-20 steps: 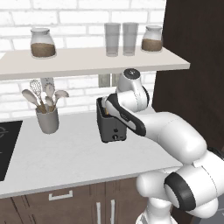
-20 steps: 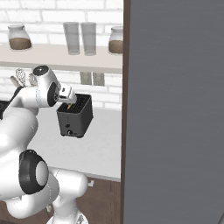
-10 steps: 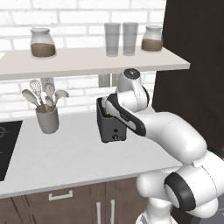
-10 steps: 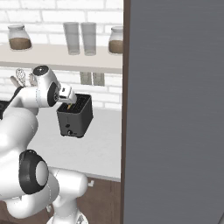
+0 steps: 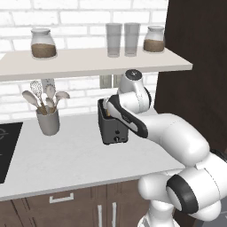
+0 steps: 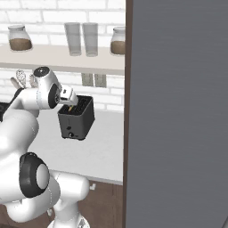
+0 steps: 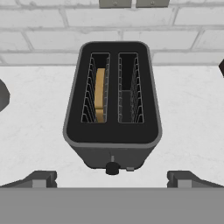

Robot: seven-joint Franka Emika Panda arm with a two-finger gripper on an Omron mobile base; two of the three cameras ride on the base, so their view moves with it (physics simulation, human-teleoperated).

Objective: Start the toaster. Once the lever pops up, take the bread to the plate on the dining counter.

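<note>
The dark grey toaster [image 7: 113,98] stands on the white kitchen counter against the brick wall, and I look down into its two slots. A tan slice of bread [image 7: 100,94] stands upright in the left slot; the right slot holds nothing. A round knob [image 7: 112,168] sits low on the toaster's front. My gripper [image 7: 112,180] hovers above the toaster's front end, open wide, with nothing between its fingertips [image 7: 40,178]. From the base, the toaster [image 5: 114,128] [image 6: 76,118] sits under my hand [image 6: 67,94]. The plate and the dining counter are out of view.
A grey utensil cup [image 5: 48,120] stands left of the toaster, and a black cooktop [image 5: 6,148] lies further left. A shelf [image 5: 88,60] with jars and glasses hangs just above my arm. A tall dark cabinet [image 6: 178,111] closes off the right side.
</note>
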